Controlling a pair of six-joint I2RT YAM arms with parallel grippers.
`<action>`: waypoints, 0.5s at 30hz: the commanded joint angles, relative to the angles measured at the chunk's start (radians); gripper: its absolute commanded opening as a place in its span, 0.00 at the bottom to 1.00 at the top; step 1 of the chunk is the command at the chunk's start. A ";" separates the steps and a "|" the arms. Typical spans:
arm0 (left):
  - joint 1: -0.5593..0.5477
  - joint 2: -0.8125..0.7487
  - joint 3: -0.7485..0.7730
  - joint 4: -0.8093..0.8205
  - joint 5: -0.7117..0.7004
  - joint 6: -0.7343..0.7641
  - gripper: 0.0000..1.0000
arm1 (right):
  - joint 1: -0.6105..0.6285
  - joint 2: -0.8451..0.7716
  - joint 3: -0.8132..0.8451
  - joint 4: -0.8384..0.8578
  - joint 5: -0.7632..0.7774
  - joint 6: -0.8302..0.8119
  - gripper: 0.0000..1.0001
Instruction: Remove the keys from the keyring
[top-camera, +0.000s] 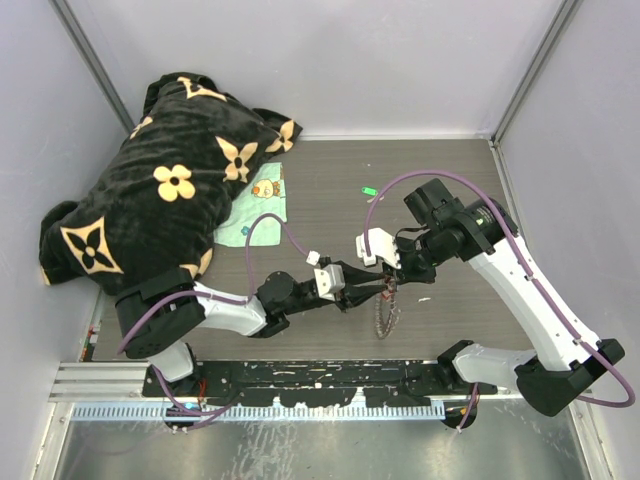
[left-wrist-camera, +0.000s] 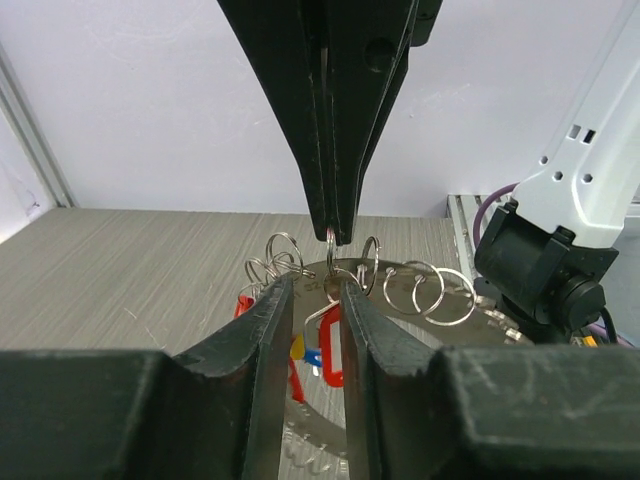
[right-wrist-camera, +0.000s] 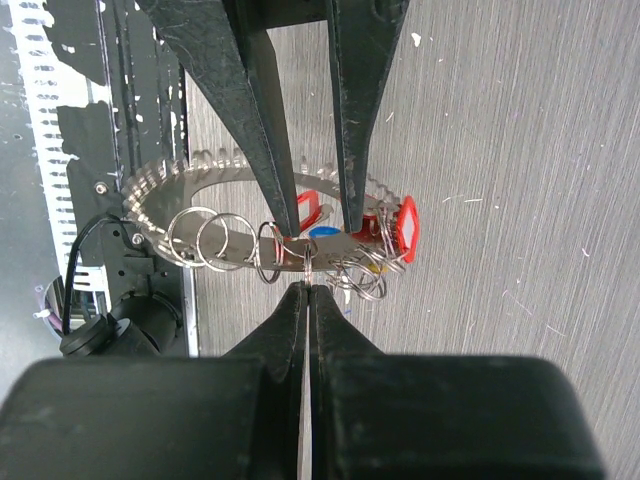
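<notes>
Centrally, both arms meet over a grey table (top-camera: 440, 180). A black, flower-patterned blanket (top-camera: 150, 190) fills 10 o'clock, with a teal cloth (top-camera: 262, 205) beside it. The keyring (right-wrist-camera: 170, 195) sits at centre between the grippers. The left gripper (left-wrist-camera: 318, 290), reaching toward 3 o'clock, straddles its rim, jaws narrowly parted. The right gripper (right-wrist-camera: 308, 290) pinches one wire loop (left-wrist-camera: 330, 238). Red-tagged keys (right-wrist-camera: 408, 225) hang alongside.
</notes>
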 joint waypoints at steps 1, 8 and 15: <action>-0.004 -0.041 -0.002 0.073 0.006 -0.002 0.27 | 0.005 -0.031 0.018 0.030 -0.027 0.009 0.01; -0.008 -0.034 0.015 0.073 0.021 -0.011 0.27 | 0.005 -0.031 0.017 0.030 -0.031 0.009 0.01; -0.015 -0.034 0.024 0.073 0.030 -0.016 0.30 | 0.005 -0.029 0.012 0.032 -0.031 0.011 0.01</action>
